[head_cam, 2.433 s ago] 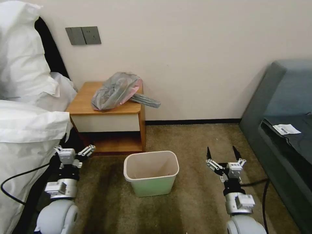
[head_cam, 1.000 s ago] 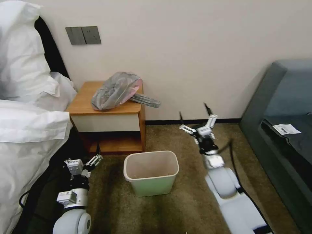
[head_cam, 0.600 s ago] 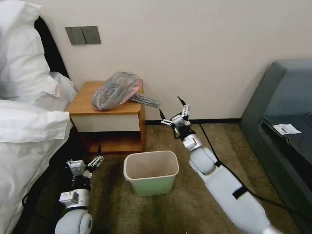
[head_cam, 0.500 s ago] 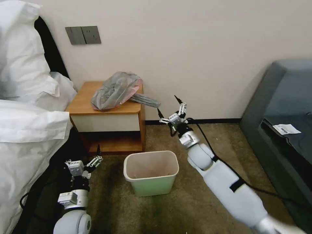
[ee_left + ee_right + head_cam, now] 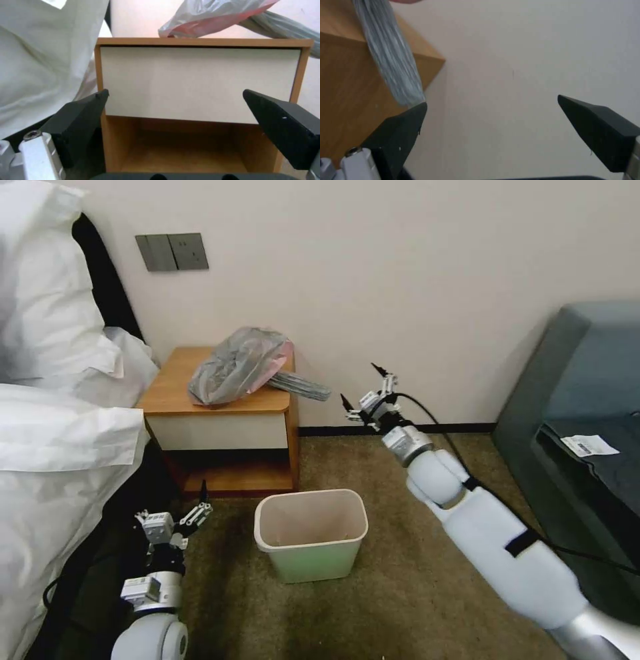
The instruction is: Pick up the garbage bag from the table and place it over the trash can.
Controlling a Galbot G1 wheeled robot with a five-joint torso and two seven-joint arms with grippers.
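My right gripper (image 5: 363, 388) is extended toward the wall, just beside the twisted tail of the garbage bag (image 5: 239, 364) where that tail overhangs the right edge of the table (image 5: 175, 392). Both fingers are spread wide and hold nothing. In the right wrist view, one fingertip (image 5: 409, 117) sits just beside the tip of the grey tail (image 5: 392, 62); whether the two touch cannot be determined. The opposite fingertip (image 5: 586, 112) stands well apart, against the bare wall (image 5: 520, 50).

The garbage bag lies crumpled on the tabletop, toward the back right corner, with a pink tint showing through the grey plastic.

The trash can (image 5: 311, 535) stands upright on the carpet (image 5: 373, 607), in front of the table and lower than it, its cream interior holding nothing.

My left gripper (image 5: 175, 511) is held low near the floor, in front of the table's open lower shelf and beside the white bedding (image 5: 53, 460). Its fingers are also spread wide and hold nothing. In the left wrist view they frame the white drawer front (image 5: 200, 82), with the bag's underside (image 5: 213, 15) visible above the tabletop edge.
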